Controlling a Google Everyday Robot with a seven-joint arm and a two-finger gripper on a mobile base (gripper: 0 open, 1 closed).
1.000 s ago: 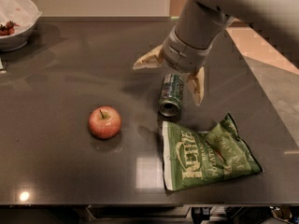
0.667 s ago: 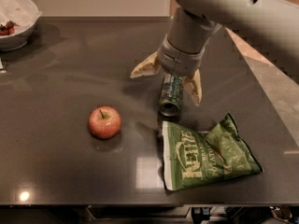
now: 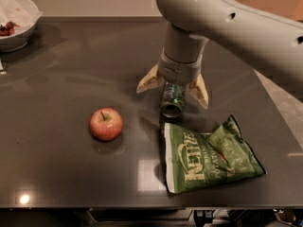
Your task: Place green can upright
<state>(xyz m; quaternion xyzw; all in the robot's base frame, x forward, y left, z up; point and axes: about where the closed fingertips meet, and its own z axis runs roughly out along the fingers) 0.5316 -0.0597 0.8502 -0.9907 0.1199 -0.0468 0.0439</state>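
The green can [image 3: 172,100] lies on its side on the dark table [image 3: 71,70], its silver end facing the front edge. My gripper [image 3: 173,86] hangs straight over it from the pale arm. The two tan fingers [image 3: 148,80] are spread wide, one on each side of the can, and are just starting to close on it. The upper part of the can is hidden under the wrist.
A flat green chip bag [image 3: 208,156] lies just in front of the can, to the right. A red apple [image 3: 106,124] sits to the left of the can. A white bowl [image 3: 17,19] with food stands at the back left corner.
The gripper has come down lower over the can and turned, and sits centred above it with a finger on each side. The can, apple and bag have not moved.
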